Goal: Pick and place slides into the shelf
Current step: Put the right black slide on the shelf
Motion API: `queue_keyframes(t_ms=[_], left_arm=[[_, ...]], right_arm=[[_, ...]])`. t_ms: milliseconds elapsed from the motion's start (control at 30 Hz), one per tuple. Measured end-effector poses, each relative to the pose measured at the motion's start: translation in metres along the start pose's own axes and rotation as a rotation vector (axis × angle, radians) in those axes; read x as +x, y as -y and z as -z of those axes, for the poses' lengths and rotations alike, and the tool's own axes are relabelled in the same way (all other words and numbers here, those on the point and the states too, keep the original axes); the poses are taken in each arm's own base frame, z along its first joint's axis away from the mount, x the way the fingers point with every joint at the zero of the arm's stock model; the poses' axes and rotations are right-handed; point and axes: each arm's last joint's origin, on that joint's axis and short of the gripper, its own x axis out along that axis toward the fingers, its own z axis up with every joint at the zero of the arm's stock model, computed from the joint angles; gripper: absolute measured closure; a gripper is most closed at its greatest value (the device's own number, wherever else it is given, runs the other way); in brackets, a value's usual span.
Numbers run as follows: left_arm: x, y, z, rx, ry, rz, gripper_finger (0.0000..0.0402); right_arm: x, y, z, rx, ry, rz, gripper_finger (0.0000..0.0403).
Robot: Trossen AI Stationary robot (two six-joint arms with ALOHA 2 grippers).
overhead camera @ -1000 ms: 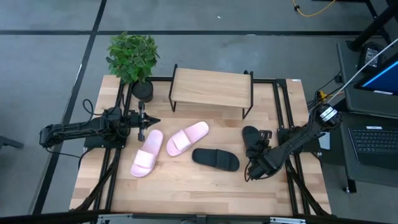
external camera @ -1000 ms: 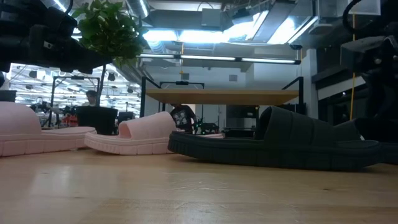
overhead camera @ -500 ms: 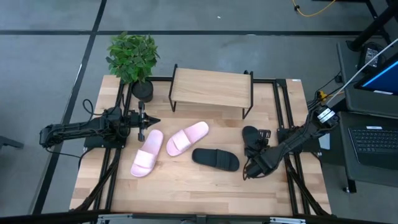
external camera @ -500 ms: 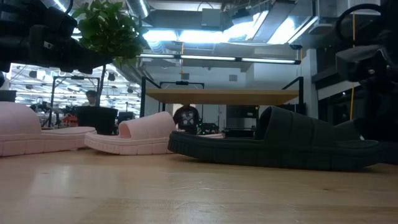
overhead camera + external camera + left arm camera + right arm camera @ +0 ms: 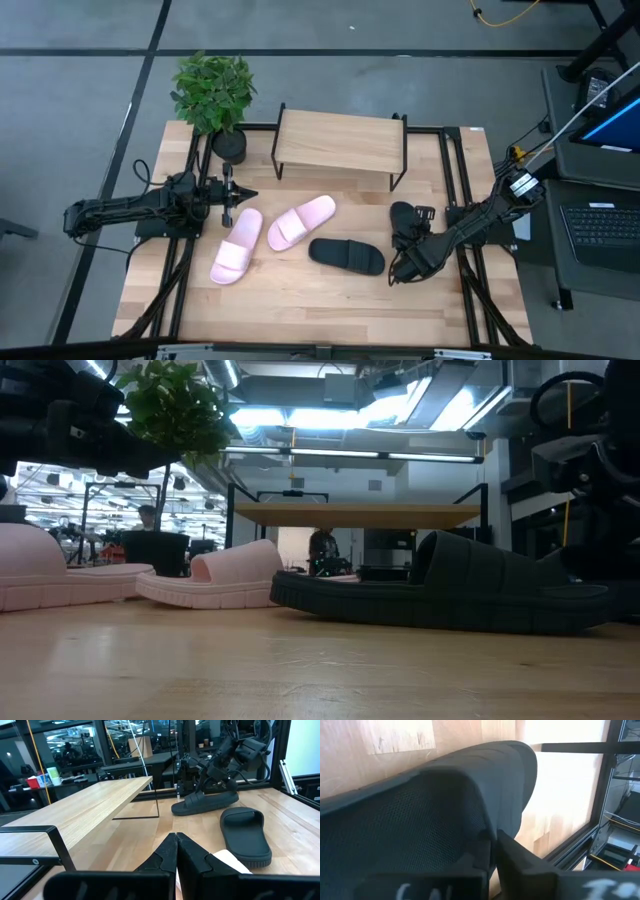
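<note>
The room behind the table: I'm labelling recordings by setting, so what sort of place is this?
Probably a robotics lab or workshop, not a home: exposed ducts and strip lights overhead, a laptop on a side bench, and the black metal frame bolted around the tabletop.

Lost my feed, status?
Right tool shut on black slide at table's right. Left tool shut, idle by pink slide. Shelf bare, path open.
</note>
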Motion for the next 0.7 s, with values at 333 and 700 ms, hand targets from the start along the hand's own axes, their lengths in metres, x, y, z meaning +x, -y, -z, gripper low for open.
queue_keyframes(t_ms=[333,700], left_arm=[[0.0,0.0,0.0,-0.002,0.0,0.0,0.0401],[0.0,0.0,0.0,-0.001,0.0,0.0,0.0401]], right_arm=[[-0.007,0.009,0.004,0.036,0.01,-0.022,0.0391],[-0.055,0.05,0.001,0.229,0.246,0.007,0.0391]])
